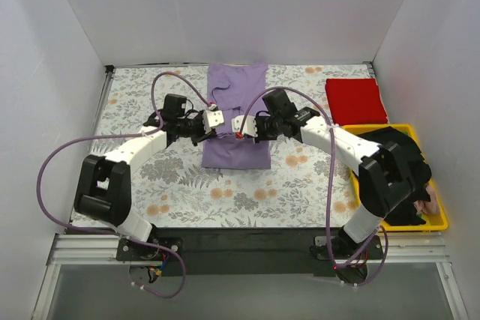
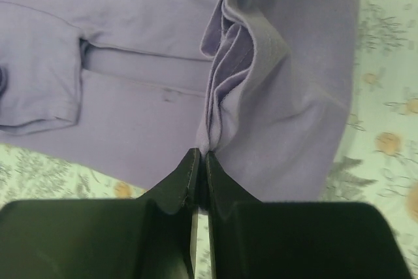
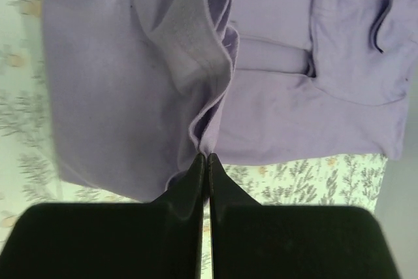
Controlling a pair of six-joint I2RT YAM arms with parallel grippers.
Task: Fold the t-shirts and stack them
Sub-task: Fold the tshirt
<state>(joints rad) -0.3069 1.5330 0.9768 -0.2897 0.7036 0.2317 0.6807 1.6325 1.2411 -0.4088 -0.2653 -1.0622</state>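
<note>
White walls (image 1: 247,13) close in a bench (image 1: 247,239) on three sides. A grey-and-orange floral cloth (image 1: 142,103) covers its top.

Both arms are bolted to the near edge and curve inward, so their tips reach over the middle. A yellow tray (image 1: 441,222) sits at the near right, beside the right arm's elbow.

At mid-bench lies the lavender t-shirt (image 1: 238,84), a narrow strip running away from the arms.
- **Left tool** (image 2: 201,155): its jaws are closed together on a gathered ridge of lavender cloth.
- **Right tool** (image 3: 204,156): it is clamped the same way on the same ridge, near the shirt's opposite side edge.

In both wrist views, several layers of cloth bunch up into the tips while a sleeve lies flat to one side. The grips sit about halfway along the shirt. This looks meant to let the pair lift the cloth along one line and lay one half over the other. That reading is a judgement, not something seen. Holding near both sides gives some control of the outer edges, which may still sag or skew.

Further back, at the far right corner, the red t-shirt (image 1: 355,100) rests as a neat folded square. It lies well apart from the lavender one, probably as the base of the stack.
</note>
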